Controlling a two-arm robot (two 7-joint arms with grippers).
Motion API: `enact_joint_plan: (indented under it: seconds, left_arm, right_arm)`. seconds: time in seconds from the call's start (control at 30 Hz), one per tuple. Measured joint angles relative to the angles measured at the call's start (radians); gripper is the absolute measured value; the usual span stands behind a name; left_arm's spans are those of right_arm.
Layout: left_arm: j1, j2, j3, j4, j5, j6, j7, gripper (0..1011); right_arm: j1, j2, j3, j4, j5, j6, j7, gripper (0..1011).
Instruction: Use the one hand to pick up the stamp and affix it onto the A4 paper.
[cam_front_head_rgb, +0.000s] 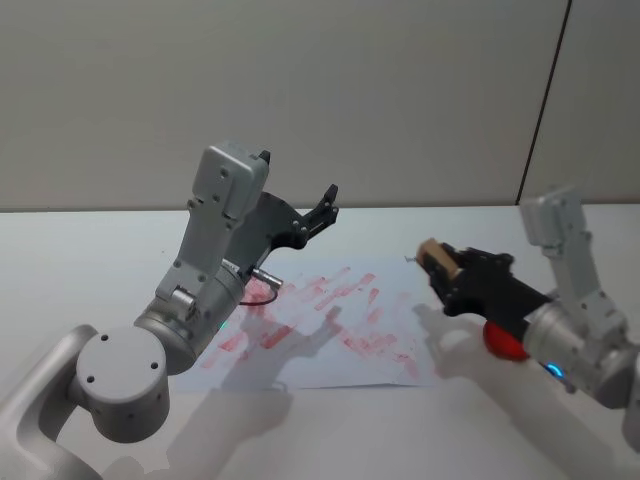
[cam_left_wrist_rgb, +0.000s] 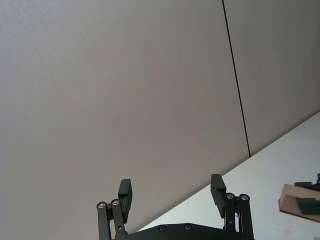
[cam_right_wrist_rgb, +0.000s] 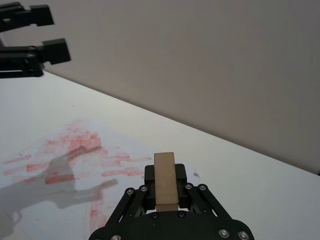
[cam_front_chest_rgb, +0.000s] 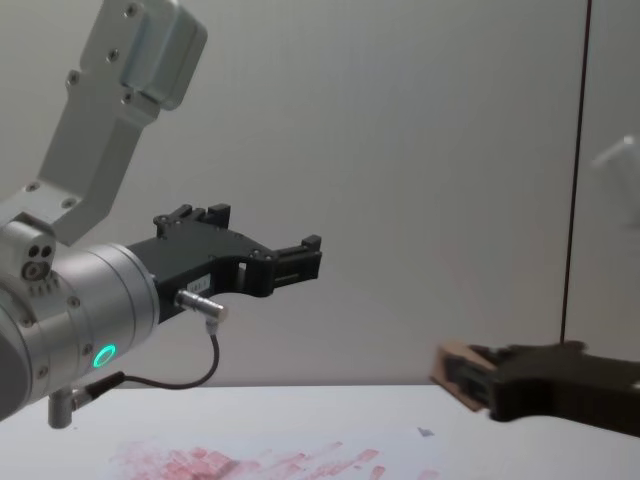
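My right gripper, black on a silver-grey arm, is shut on the stamp, a small light-brown wooden block. It holds the stamp in the air just beyond the right edge of the A4 paper, a white sheet smeared with red prints. In the right wrist view the stamp stands between the black fingers, with the paper below and ahead. In the chest view the stamp hovers above the table. My left gripper is raised high over the paper's left part, open and empty.
A red object lies on the white table under my right arm. A grey wall runs behind the table. The left arm's wrist with its green light ring and looped cable hangs over the paper's left side.
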Motion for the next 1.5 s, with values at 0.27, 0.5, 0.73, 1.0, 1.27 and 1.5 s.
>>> enact_joint_plan:
  seconds: [0.27,0.5,0.73,1.0,1.27,1.5]
  left_arm:
    - [0.0,0.0,0.0,0.0,0.0,0.0,0.0,1001]
    - [0.0,0.0,0.0,0.0,0.0,0.0,0.0,1001]
    - [0.0,0.0,0.0,0.0,0.0,0.0,0.0,1001]
    - [0.0,0.0,0.0,0.0,0.0,0.0,0.0,1001]
    - [0.0,0.0,0.0,0.0,0.0,0.0,0.0,1002]
    - [0.0,0.0,0.0,0.0,0.0,0.0,0.0,1001]
  right_arm:
    - [0.066,-0.051,-0.037,0.074,-0.036,0.015,0.103,220]
    - [0.121,-0.096,-0.073,0.167,-0.091,0.043,0.18,220]
    - [0.165,-0.134,-0.106,0.256,-0.132,0.065,0.217,220]
    - [0.189,-0.159,-0.131,0.315,-0.16,0.085,0.228,220]
    - [0.196,-0.167,-0.142,0.337,-0.169,0.097,0.222,220]
    - [0.194,-0.167,-0.144,0.337,-0.162,0.099,0.203,220]
